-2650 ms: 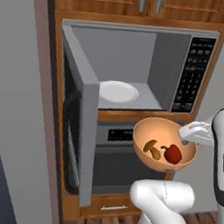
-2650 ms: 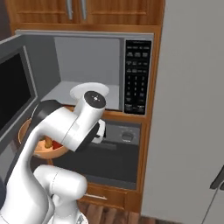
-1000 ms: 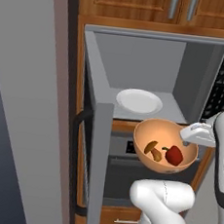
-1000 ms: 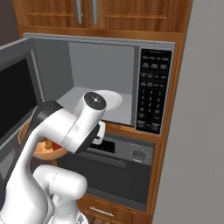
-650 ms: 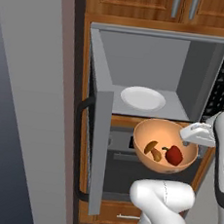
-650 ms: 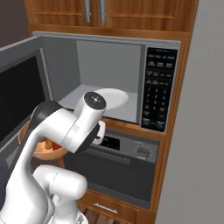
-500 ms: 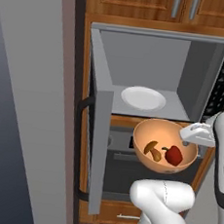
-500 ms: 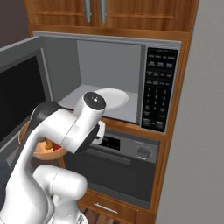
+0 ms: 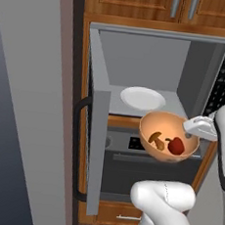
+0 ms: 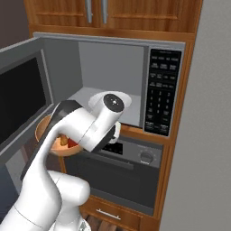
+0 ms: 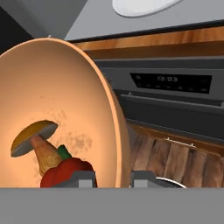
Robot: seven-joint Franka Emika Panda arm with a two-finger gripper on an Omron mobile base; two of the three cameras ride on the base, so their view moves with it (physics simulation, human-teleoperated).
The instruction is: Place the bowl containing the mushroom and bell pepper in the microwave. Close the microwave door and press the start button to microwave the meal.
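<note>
The bowl [image 9: 165, 135] is orange-tan, its inner wall a lighter orange with faint brown speckling. In it the mushroom [image 11: 34, 144] has a brown cap and pale tan stem; the bell pepper [image 9: 176, 146] is glossy red with a green stem. The microwave [image 10: 113, 72] is grey steel inside, with a white round plate [image 9: 142, 98] on its floor. Its keypad panel [image 10: 161, 92] is black with small white marks. The microwave door [image 10: 20, 106] has a dark window, and its handle [image 9: 77, 150] is black. The cabinets [image 10: 135, 16] are warm brown wood. The oven [image 11: 175, 92] below is dark grey.

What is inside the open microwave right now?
Inside the microwave, a white round plate lies on its floor. From the right, the arm covers part of that floor.
</note>
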